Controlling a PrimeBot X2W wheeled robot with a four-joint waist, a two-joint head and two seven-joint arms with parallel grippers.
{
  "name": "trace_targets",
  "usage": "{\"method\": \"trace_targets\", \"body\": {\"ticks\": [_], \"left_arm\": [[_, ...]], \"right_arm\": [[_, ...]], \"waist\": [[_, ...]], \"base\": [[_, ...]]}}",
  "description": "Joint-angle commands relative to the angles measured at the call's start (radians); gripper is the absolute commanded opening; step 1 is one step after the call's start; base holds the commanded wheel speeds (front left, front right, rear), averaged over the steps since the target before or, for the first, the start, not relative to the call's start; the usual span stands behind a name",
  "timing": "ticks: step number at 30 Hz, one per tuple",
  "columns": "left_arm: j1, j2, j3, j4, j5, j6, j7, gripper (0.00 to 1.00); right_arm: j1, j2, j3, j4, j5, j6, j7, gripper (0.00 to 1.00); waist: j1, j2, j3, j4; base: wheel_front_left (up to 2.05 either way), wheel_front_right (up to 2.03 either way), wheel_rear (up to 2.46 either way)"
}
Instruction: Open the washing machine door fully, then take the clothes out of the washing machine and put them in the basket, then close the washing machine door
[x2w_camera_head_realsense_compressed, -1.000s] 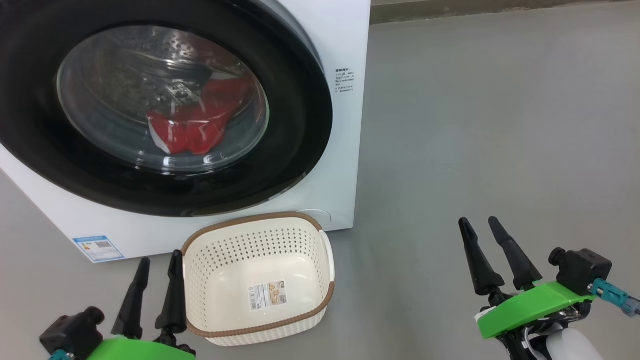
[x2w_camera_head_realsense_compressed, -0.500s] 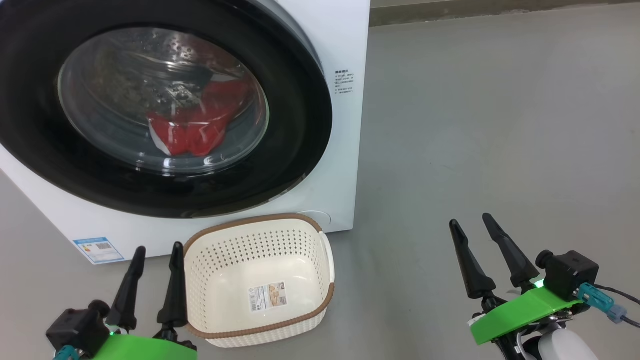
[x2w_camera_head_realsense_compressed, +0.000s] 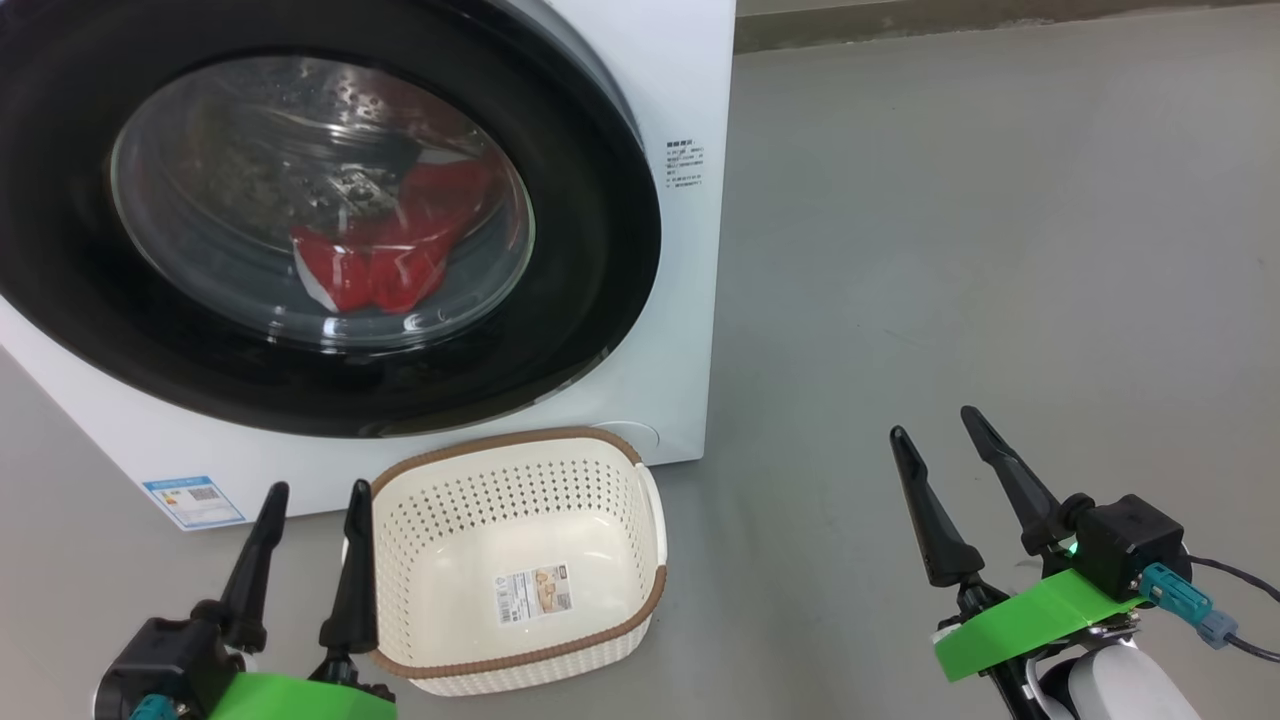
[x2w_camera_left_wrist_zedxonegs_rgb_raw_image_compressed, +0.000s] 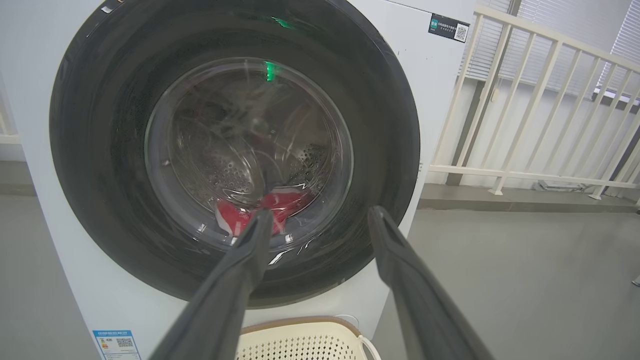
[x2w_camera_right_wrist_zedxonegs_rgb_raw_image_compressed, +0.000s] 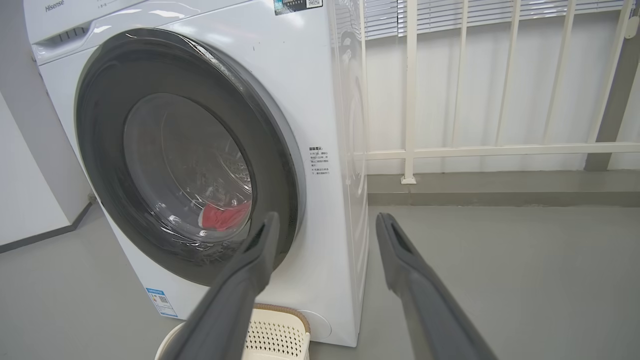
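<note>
Your left tool (x2w_camera_head_realsense_compressed: 319, 487), beside the basket (x2w_camera_head_realsense_compressed: 470, 500), and right tool (x2w_camera_head_realsense_compressed: 932, 421), well apart from it, both gape wide, empty.

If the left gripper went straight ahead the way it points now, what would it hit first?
Probably the washing machine door: the open left gripper aims at the lower right of its glass window. Depth is unclear.

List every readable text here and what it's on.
"Hisense": washing machine, top left of its front.
Too small to read: printed block beside the washing machine door.
Too small: blue label low on the front.
Too small: dark QR sticker up top.
Too small: paper label in the basket.
</note>
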Motion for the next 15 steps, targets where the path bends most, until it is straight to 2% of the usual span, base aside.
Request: {"method": "trace_targets", "body": {"ticks": [1,15], "left_arm": [[-0.044,0.021,0.032,-0.030,0.006,-0.006,-0.009,1.00],[-0.044,0.021,0.034,-0.023,0.009,-0.006,-0.009,1.00]], "right_arm": [[-0.036,-0.012,0.020,-0.028,-0.012,-0.001,-0.009,1.00],[-0.036,-0.009,0.017,-0.022,-0.016,-0.001,-0.009,1.00]], "waist": [[-0.0001,-0.0001,0.001,0.000],[-0.0001,-0.0001,-0.002,-0.002]], "base": [[0.00,0.00,0.00],[0.00,0.00,0.00]]}}
